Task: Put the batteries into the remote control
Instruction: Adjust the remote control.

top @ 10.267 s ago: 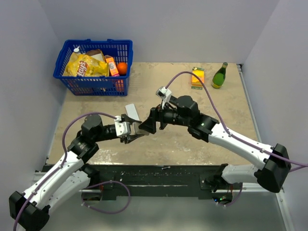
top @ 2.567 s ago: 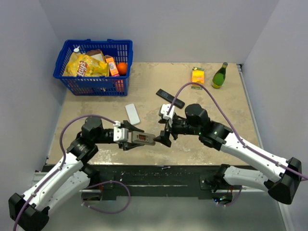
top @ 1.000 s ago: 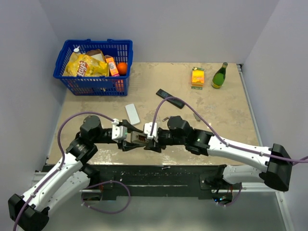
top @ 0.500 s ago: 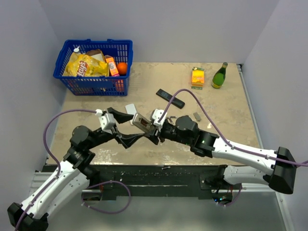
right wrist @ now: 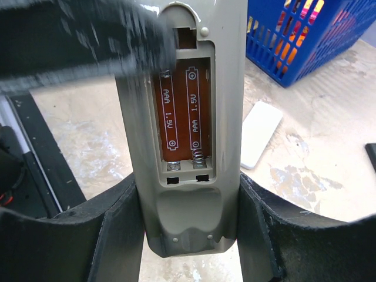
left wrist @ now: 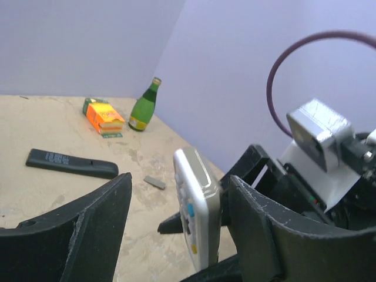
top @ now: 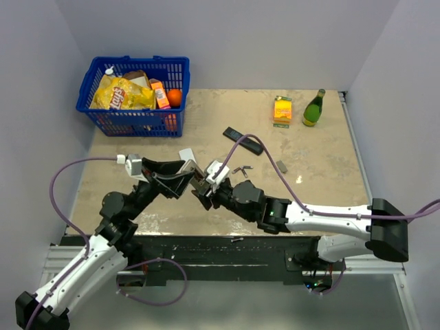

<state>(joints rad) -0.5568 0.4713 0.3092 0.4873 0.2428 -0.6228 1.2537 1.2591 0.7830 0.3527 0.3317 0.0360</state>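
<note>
My right gripper (right wrist: 188, 189) is shut on the lower end of the grey remote control (right wrist: 187, 117), holding it above the table. Its back faces the right wrist camera, and the open battery compartment (right wrist: 183, 114) is empty. My left gripper (left wrist: 179, 189) is open around the remote's (left wrist: 198, 205) other end, with a clear gap on the button side. In the top view both grippers, left (top: 180, 181) and right (top: 205, 185), meet at the remote (top: 199, 179) over the table's near middle. The batteries (top: 240, 169) lie loose on the table behind them.
A white remote (top: 187, 157) and a black remote (top: 243, 140) lie mid-table, with a small grey cover (top: 282, 166) to the right. A blue basket (top: 135, 118) of groceries stands back left. An orange box (top: 282, 110) and a green bottle (top: 314, 108) stand back right.
The remote has passed from the left gripper's hold into the right gripper's. The left arm lifted and its jaws opened. The left gripper shifted left and up, and the right one moved down.
</note>
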